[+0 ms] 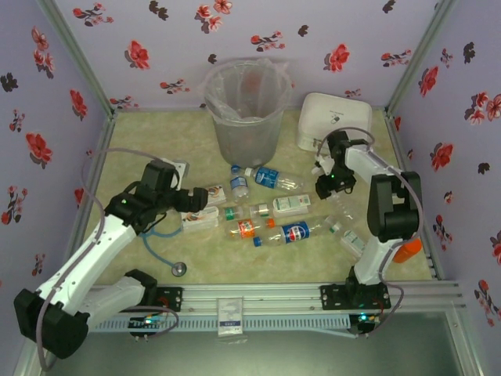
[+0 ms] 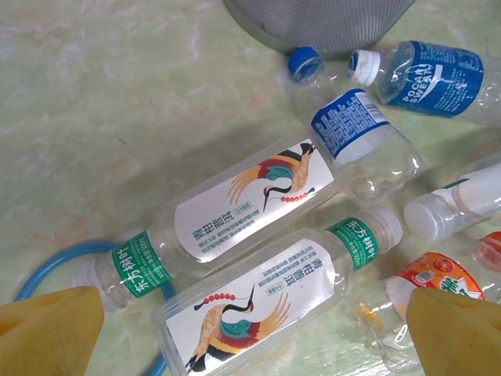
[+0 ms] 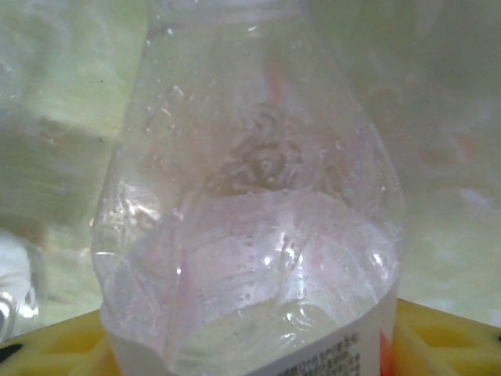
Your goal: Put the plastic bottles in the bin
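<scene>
The bin (image 1: 243, 110), a translucent bucket with a bag liner, stands at the back centre; its base (image 2: 313, 23) shows in the left wrist view. Several plastic bottles lie in front of it, among them a blue-label one (image 1: 268, 177) and an orange-label one (image 1: 246, 228). My left gripper (image 1: 200, 205) hangs open over two crane-label bottles, its yellow fingers (image 2: 47, 333) straddling the nearer bottle (image 2: 258, 309); the other (image 2: 235, 207) lies beyond. My right gripper (image 1: 325, 185) is closing on a clear bottle (image 3: 250, 235), with yellow pads (image 3: 446, 341) at both sides.
A white latched case (image 1: 335, 121) sits right of the bin, just behind the right arm. A stethoscope (image 1: 180, 268) with a blue tube (image 2: 47, 262) lies under the left arm. An orange object (image 1: 407, 249) rests at the right edge. Floral walls enclose the table.
</scene>
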